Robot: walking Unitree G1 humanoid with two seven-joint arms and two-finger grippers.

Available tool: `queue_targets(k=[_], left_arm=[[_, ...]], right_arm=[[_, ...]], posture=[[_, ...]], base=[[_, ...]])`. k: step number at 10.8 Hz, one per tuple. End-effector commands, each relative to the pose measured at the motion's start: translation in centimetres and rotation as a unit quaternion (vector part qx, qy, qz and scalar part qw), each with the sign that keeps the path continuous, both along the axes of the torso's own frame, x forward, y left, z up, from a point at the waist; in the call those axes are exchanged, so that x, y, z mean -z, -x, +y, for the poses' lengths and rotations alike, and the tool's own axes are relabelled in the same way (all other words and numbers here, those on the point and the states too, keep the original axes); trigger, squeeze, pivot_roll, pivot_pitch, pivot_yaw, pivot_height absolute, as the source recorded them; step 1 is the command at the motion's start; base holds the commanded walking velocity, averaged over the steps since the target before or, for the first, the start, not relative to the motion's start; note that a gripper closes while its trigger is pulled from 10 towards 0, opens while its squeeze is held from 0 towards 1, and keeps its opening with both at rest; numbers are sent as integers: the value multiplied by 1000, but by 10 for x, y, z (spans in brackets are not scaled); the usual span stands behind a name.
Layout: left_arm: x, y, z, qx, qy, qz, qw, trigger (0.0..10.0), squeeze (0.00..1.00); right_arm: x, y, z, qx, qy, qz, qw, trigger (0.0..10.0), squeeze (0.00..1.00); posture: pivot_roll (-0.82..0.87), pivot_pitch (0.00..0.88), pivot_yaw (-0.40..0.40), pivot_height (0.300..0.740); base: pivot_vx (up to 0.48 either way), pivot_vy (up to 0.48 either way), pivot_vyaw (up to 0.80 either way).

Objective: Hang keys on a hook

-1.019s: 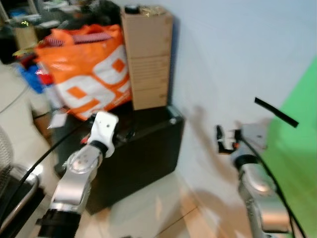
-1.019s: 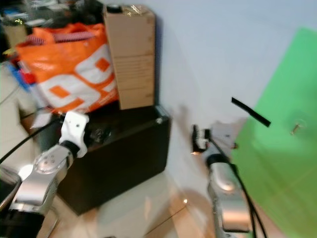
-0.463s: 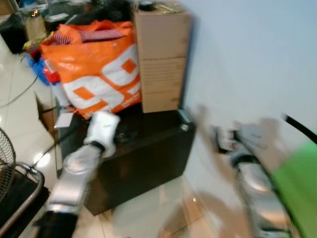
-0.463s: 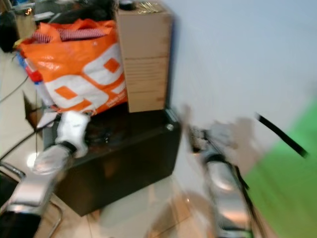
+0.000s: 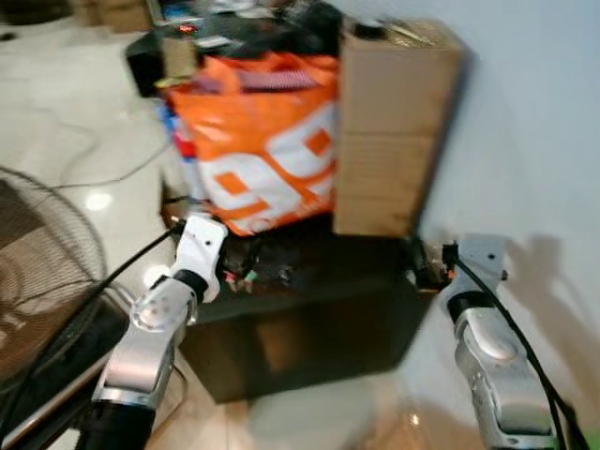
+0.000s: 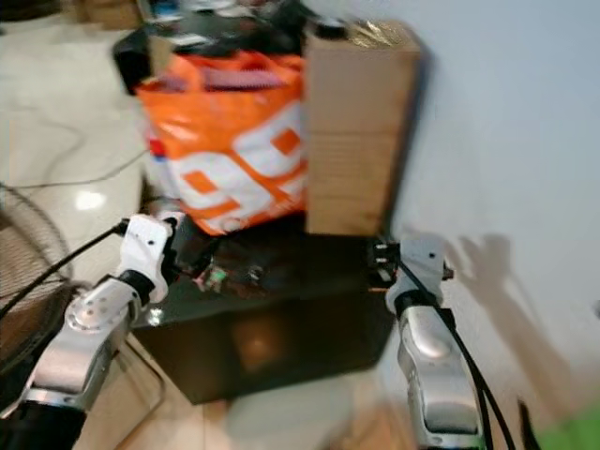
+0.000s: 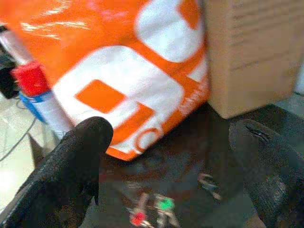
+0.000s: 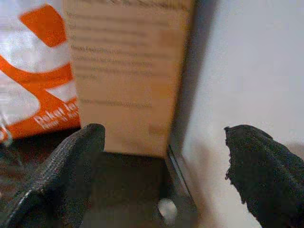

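Keys (image 7: 154,209) on black cabinet (image 5: 309,309), clearest from left wrist; left hand (image 7: 171,156) released, right hand (image 8: 164,156) released.

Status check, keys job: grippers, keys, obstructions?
Left gripper open above keys on black cabinet. Right gripper open, empty. Orange bag, cardboard box close behind.

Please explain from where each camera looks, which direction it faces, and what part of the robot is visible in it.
Left and right eye views: from the head, looking forward and down at the black cabinet with the orange bag and cardboard box; both silver arms show.
Left wrist view: along the open left gripper toward the keys on the cabinet top.
Right wrist view: along the open right gripper toward the box and white wall.
Every view shares the bag and box.
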State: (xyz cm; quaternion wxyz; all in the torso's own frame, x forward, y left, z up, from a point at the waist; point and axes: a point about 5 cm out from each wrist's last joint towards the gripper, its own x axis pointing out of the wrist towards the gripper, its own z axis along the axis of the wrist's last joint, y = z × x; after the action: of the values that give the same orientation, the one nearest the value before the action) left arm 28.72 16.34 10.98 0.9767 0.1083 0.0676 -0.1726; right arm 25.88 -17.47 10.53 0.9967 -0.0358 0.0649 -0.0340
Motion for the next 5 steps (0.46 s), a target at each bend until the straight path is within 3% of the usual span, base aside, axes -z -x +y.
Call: queue_targets(k=[1,5], left_arm=[[-5,-2,4,-4,-8,-10,1000,10000,102],[-5,-1,2,-3,-9,-13,1000,10000,102]], right_arm=[[-2,-2,4,-4,-6,-6,1000,10000,0],[-3,-5,2,-10,-5,-12,1000,10000,0]], posture=[[-65,0,13,740],[-53,0,5,740]], base=[[371,0,0],[369,0,0]])
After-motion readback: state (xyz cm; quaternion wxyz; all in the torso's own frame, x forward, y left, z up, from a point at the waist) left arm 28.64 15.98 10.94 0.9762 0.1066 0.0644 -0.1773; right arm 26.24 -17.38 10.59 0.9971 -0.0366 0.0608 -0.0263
